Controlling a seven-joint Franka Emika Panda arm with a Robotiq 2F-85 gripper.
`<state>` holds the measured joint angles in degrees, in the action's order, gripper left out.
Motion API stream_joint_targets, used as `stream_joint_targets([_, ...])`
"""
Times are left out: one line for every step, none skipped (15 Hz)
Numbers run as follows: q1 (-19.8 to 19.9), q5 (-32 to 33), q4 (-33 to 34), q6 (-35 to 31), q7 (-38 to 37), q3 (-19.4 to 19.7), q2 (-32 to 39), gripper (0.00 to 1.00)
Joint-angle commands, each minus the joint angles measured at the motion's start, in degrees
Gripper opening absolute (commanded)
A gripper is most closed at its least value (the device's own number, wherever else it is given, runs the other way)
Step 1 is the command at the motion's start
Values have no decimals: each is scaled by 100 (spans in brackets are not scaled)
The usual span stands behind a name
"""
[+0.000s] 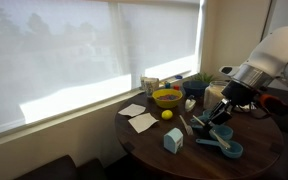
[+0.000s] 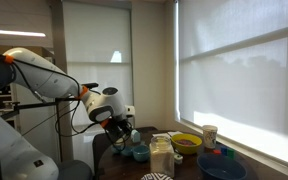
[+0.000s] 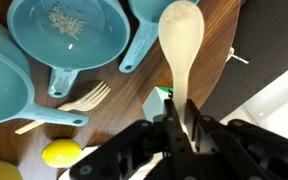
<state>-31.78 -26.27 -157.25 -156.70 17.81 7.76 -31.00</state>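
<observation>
Your gripper (image 3: pixel 180 118) is pinched on the handle of the wooden spoon (image 3: pixel 180 35), holding it above the tabletop (image 3: pixel 212 45), just beside the teal measuring cups (image 3: pixel 69 28). The grip looks narrow and sits near the middle of the spoon. A quick swing could make the spoon pivot or slip, striking the cups or the wooden fork (image 3: pixel 82 98).

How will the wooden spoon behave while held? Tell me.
The wooden spoon looks stiff and probably light: thin, straight, unbent. Gripped on its narrow handle by the tool, it may pivot or slip, since the bowl sticks far out.
</observation>
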Motion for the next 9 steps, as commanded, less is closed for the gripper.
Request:
stream_joint_targets([-225, -319, 7, 72, 540, 309, -44, 3])
stream_joint_targets([-296, -405, 6, 25, 673, 394, -44, 3])
stream_joint_targets([-423, -550, 3, -40, 840, 514, -48, 3])
stream_joint_targets([-547, -693, 4, -60, 1002, 625, -62, 3])
stream_joint_targets([-718, -873, 1, -80, 1204, 749, -91, 3])
stream_joint_targets([-839, -1019, 0, -39, 1371, 837, -118, 3])
stream_joint_targets([-941, -1152, 2, -1, 1536, 908, -123, 3])
stream_joint_targets([-972, -1215, 3, 95, 1632, 946, -107, 3])
stream_joint_targets([-1012, -1304, 1, 117, 1736, 982, -75, 3])
